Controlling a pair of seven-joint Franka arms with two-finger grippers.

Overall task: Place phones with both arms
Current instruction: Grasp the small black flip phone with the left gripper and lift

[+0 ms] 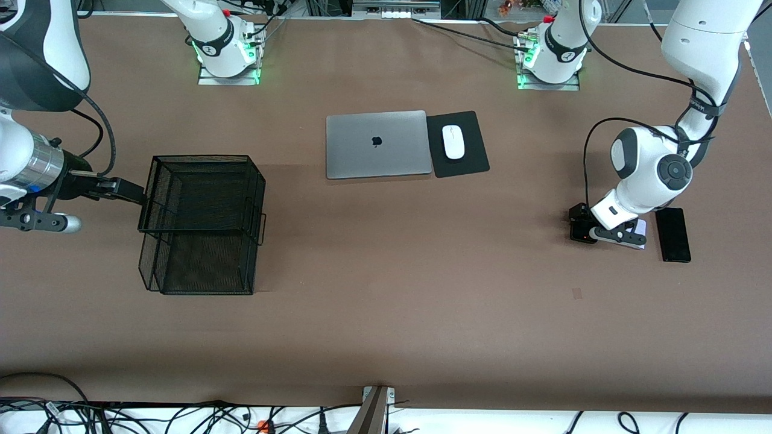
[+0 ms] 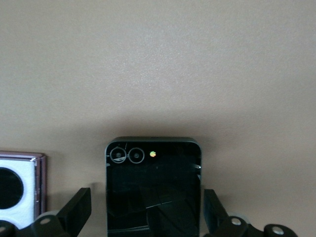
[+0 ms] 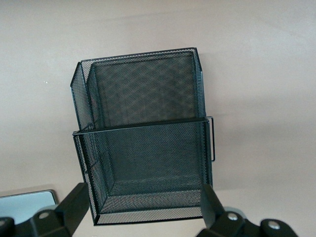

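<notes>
A small squarish black phone (image 2: pixel 153 190) lies flat on the table between the fingers (image 2: pixel 78 211) of my left gripper (image 2: pixel 148 205). The gripper is open, with a gap on each side of the phone. In the front view this gripper (image 1: pixel 581 228) is low over that phone and covers it. The lilac phone (image 1: pixel 640 235) (image 2: pixel 17 187) lies beside it, and the long black slab (image 1: pixel 673 234) is closer to the left arm's end. My right gripper (image 1: pixel 129 191) (image 3: pixel 143 200) is open and holds nothing, high above the black mesh basket (image 1: pixel 208 158) (image 3: pixel 140 125) at its right-arm end.
A closed grey laptop (image 1: pixel 377 144) sits mid-table toward the bases. Beside it a white mouse (image 1: pixel 453 142) rests on a black pad (image 1: pixel 473 163). The basket is a two-level wire rack with a handle (image 1: pixel 263 224). A laptop corner (image 3: pixel 24 203) shows in the right wrist view.
</notes>
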